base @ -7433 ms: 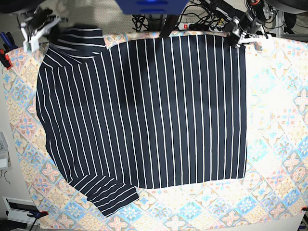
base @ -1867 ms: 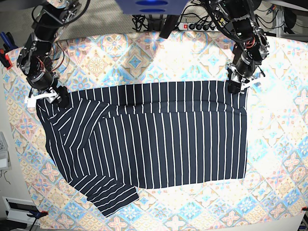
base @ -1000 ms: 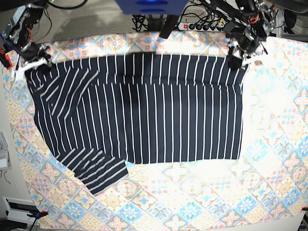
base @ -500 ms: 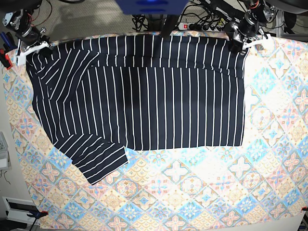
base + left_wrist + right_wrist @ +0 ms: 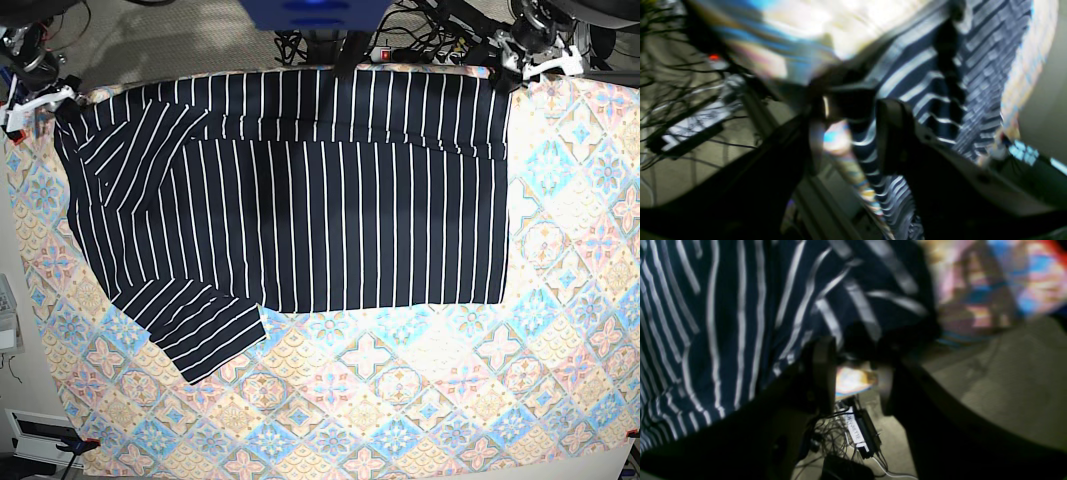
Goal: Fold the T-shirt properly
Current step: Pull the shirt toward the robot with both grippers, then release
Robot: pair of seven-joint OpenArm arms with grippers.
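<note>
both grippers part open at the t-shirt point(image 5: 300, 190): left gripper point(image 5: 512, 72) at 1 o'clock corner, right gripper point(image 5: 45, 98) at 10 o'clock. edge between them runs 9-to-3; body trails toward 6.

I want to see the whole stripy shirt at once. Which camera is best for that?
The base view. It looks down on the whole T-shirt spread flat on the patterned tablecloth, sleeve and all. The left wrist view shows only a blurry stripy edge beside the left tool. The right wrist view shows one blurry corner above the right tool.
</note>
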